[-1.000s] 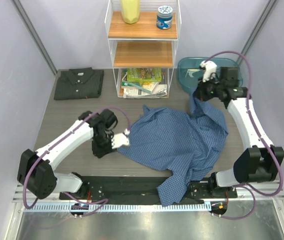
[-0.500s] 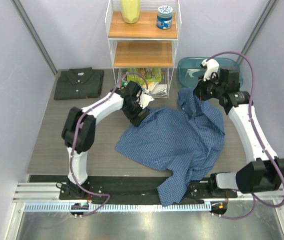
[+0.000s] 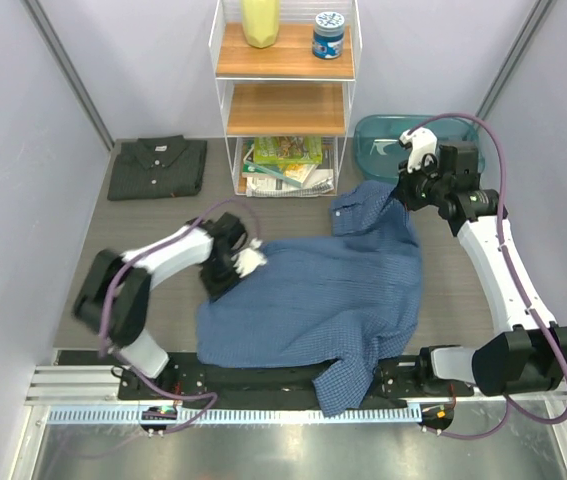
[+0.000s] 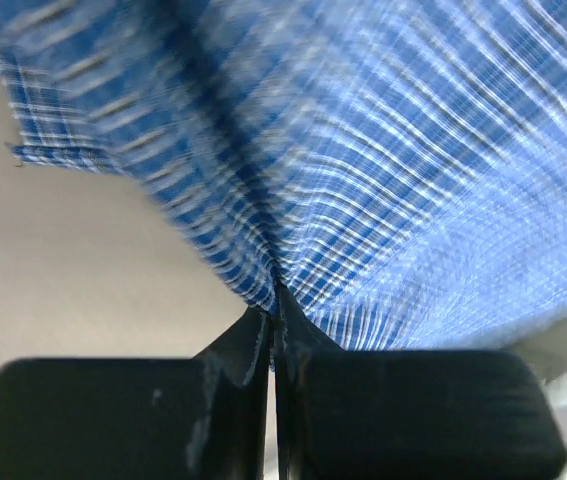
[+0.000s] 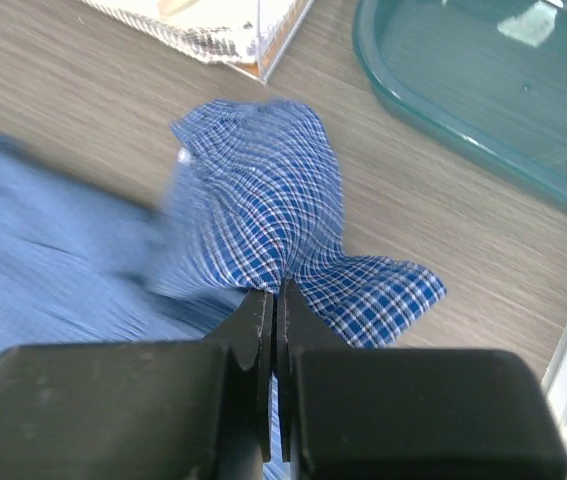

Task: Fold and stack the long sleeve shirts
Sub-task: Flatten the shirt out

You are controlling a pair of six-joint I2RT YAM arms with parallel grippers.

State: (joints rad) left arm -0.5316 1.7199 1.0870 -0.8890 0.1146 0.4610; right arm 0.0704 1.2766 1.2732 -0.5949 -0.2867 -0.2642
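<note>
Blue checked shirt (image 3: 323,290) lies spread mid-table, its left edge pinched in the closed left gripper (image 3: 246,264), its far corner in the closed right gripper (image 3: 399,197). Behind stand a shelf rack (image 3: 285,108) and a teal tub (image 3: 378,135). A folded grey shirt (image 3: 157,167) lies far left.

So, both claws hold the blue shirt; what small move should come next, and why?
The left claw and right claw are each shut on the blue shirt, which lies wrinkled and bunched. So probably draw them apart and lower the cloth flat.
</note>
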